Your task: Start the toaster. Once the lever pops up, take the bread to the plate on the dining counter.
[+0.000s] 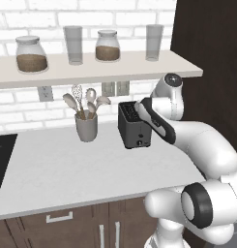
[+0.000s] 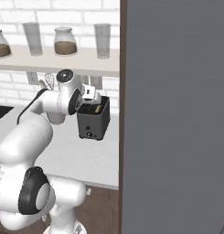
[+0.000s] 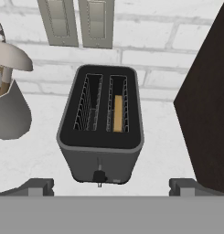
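Note:
The dark boxy toaster [image 1: 134, 127] [image 2: 93, 120] stands on the wall counter against the brick backsplash. From above, the toaster [image 3: 102, 123] shows two slots, and the tan bread [image 3: 118, 114] sits low in the right one. A small dark knob [image 3: 99, 176] shows on its front face. My gripper [image 3: 111, 186] hovers open just above the toaster's front edge, with its fingertips [image 3: 38, 185] spread wider than the toaster and nothing between them. In the right base view the hand [image 2: 89, 97] hangs over the toaster's top. The plate and the dining counter are out of view.
A grey utensil crock [image 1: 86, 127] [image 3: 8, 114] stands left of the toaster. A dark tall cabinet panel [image 1: 207, 58] [image 3: 209, 100] rises close on the toaster's right. A shelf [image 1: 91, 68] with jars and glasses hangs above. A black cooktop [image 1: 1, 160] lies far left.

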Available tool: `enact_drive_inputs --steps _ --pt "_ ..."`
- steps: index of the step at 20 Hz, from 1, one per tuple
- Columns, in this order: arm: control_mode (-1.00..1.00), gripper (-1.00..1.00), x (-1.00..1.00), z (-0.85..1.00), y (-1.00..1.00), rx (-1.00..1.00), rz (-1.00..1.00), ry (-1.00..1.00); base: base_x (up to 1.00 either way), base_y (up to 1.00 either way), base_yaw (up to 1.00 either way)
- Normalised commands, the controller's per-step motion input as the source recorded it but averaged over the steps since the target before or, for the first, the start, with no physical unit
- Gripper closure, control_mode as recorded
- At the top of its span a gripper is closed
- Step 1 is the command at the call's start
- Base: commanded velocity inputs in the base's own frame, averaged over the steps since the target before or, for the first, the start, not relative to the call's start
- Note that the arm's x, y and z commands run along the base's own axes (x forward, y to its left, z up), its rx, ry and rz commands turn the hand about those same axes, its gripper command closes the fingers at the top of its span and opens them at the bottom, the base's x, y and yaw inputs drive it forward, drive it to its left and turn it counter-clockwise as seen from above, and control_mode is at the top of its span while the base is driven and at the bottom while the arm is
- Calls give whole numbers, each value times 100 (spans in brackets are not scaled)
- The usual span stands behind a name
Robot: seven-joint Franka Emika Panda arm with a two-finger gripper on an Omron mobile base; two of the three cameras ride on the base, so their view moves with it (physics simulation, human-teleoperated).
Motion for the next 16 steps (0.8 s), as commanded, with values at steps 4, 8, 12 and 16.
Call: enact_drive_inputs --steps 4,8,12,16 --pt "-100 -100 0 0 0 0 0 0 0 0 0" --pt "-100 -100 0 0 0 0 0 0 0 0 0" --pt "-100 -100 0 0 0 0 0 0 0 0 0" --pt "-100 -100 0 0 0 0 0 0 0 0 0"
